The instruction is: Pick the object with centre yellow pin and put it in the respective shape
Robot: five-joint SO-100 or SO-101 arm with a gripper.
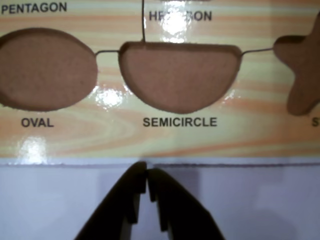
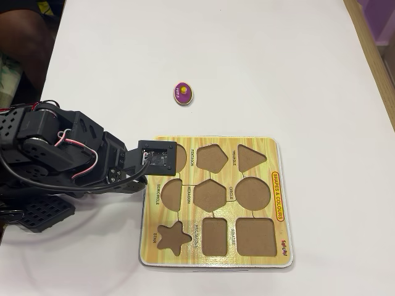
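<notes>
The object with centre yellow pin is a small purple oval piece lying alone on the white table, well beyond the board's far edge in the overhead view; the wrist view does not show it. The respective shape is the brown cutout labelled OVAL at the left of the wrist view. In the overhead view this oval cutout is mostly covered by the wrist camera. My gripper is shut with nothing in it. Its tips hang over white table just short of the board's edge, in line with the SEMICIRCLE cutout.
The yellow wood-grain board holds several empty cutouts, among them a star. My black arm reaches in from the left of the overhead view. A wooden strip runs along the table's right side.
</notes>
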